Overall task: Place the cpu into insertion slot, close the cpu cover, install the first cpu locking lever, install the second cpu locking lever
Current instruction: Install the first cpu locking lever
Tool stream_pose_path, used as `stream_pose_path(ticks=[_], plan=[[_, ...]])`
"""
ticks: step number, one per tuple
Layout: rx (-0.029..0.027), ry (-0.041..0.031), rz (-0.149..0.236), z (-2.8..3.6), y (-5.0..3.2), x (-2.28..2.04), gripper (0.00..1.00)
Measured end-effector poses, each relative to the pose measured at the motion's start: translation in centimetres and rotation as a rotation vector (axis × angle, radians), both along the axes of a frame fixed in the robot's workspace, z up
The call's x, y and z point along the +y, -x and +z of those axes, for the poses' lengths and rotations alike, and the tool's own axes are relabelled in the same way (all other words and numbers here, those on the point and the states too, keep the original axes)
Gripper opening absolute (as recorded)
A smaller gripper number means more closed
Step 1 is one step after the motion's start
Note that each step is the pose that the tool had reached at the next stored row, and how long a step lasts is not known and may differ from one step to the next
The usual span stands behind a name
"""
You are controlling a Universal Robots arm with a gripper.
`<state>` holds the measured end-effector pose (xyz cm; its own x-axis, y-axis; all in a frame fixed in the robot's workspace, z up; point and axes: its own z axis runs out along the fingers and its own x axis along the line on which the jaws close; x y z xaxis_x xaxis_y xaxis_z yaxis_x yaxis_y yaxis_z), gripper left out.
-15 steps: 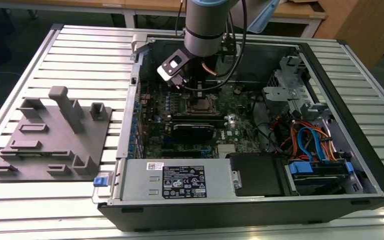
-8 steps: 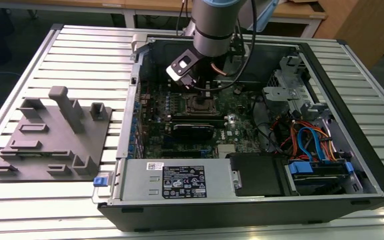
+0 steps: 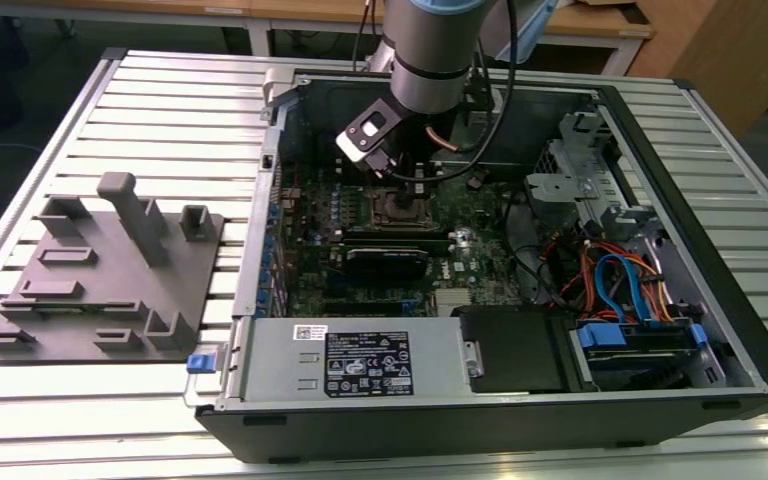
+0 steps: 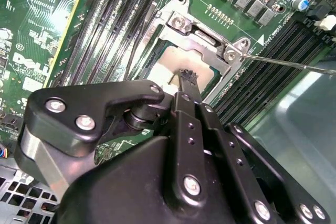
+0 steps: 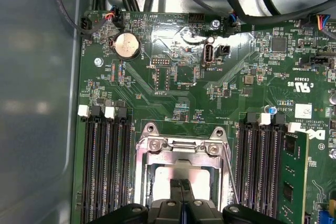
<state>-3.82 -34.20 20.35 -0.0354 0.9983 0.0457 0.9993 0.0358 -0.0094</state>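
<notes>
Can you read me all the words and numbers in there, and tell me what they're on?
Black label on the grey power supply box: white print, too small to read.
Small sticker beside it: too small to read.
Green motherboard: tiny white lettering all over, too small to read.
Big white letters near the motherboard's edge: a maker's logo, DELL.

Arm (image 3: 435, 40): pale grey tube, near vertical, entering at the top edge of the exterior view.
Wrist (image 3: 420, 98): black collar under the tube, with a white-and-black camera block (image 3: 368, 136) mounted toward the exterior view's left.
Gripper (image 4: 187, 74) (image 5: 181, 183): black, pointing straight down; linkage bars and silver screws visible in both wrist views.
Fingers (image 5: 177, 196): narrow, pressed together, tips side by side.
</notes>
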Motion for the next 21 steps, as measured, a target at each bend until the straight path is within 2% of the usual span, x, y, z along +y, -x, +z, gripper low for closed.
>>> stream_pose_path(ticks=[21], plan=[[0.0,0.0,0.0,0.88,0.0,0.0,0.11]])
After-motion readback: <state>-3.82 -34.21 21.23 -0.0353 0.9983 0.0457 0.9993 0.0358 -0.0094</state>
